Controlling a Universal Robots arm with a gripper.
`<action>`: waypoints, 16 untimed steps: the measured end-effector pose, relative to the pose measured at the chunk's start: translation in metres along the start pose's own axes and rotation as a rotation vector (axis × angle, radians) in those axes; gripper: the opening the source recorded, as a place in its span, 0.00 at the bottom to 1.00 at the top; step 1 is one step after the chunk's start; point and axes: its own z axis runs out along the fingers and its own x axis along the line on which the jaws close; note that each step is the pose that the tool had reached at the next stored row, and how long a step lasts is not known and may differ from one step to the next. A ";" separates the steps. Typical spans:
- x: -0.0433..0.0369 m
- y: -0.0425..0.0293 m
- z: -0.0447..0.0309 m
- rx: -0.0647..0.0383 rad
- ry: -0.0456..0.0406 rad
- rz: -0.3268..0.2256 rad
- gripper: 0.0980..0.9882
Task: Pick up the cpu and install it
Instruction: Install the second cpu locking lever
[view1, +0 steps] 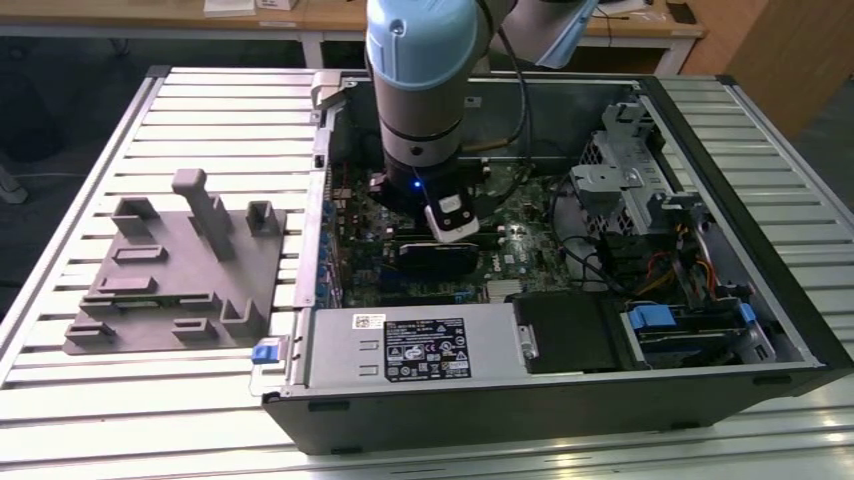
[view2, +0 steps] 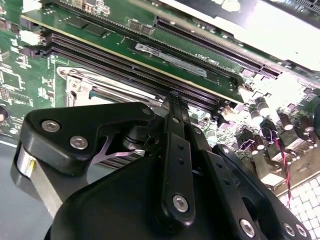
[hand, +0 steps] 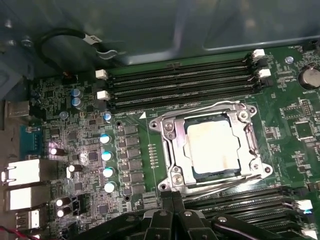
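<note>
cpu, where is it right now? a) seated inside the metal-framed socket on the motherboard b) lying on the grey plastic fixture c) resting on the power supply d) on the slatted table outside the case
a: in the first wrist view the cpu, its silver top showing, lies inside the square metal-framed socket on the green motherboard, between the rows of memory slots.

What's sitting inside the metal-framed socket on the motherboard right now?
In the first wrist view, the cpu lies inside the socket frame, its silver top facing up. The socket's contacts underneath are covered by it. The gripper sits beside the frame.
</note>
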 end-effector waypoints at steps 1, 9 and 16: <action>0.0003 -0.0002 0.0004 -0.002 0.0004 0.000 0.01; 0.0025 -0.0014 0.0035 -0.014 0.0025 0.001 0.01; 0.0036 -0.0019 0.0053 -0.034 0.0056 0.002 0.01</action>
